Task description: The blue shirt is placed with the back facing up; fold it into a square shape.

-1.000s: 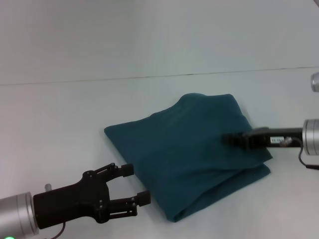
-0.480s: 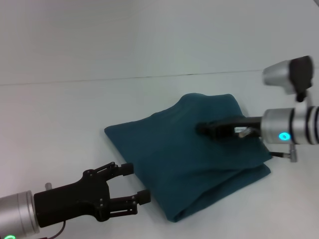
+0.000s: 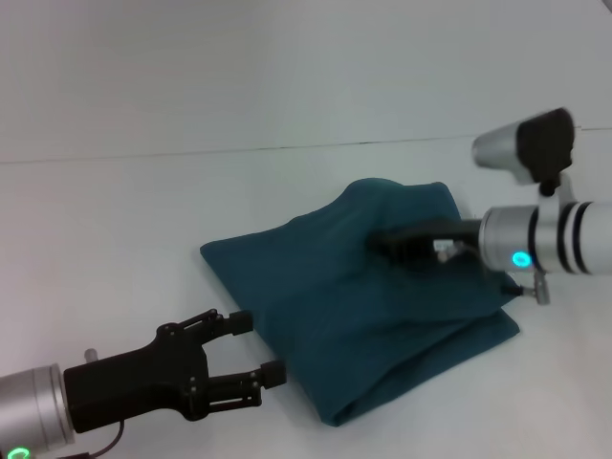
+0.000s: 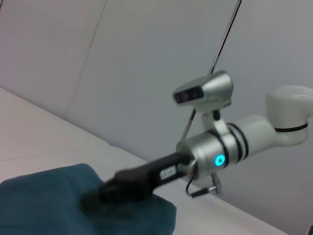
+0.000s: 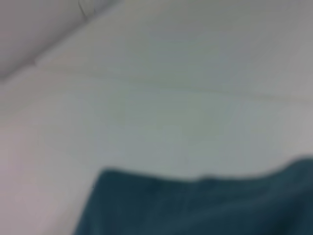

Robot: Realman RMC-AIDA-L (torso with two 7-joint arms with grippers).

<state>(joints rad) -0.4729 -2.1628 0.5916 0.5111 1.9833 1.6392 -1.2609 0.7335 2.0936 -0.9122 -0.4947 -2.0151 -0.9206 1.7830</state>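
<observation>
Shirt: dark teal, lying on the white surface as a thick, roughly four-sided bundle, plain side up, no lettering showing; we judge it already folded over more than once, with a rounded fold along the near right edge and the far corner humped rather than flat. Right gripper: reaching in from the right, low over the middle of the bundle, its dark fingers pointing toward our left; we cannot tell whether they are parted or closed, nor whether they pinch cloth or only press on it. We take this low, centred placement as meant to flatten or tuck the top layer so the outline squares up. Left gripper: near the front left, just off the bundle's near edge and clear of the cloth, fingers spread apart and holding nothing; we read it as waiting beside the loose corner, ready to pin or lift that side. Left wrist view: right arm's gripper over the shirt. Right wrist view: only shirt edge and surface.
</observation>
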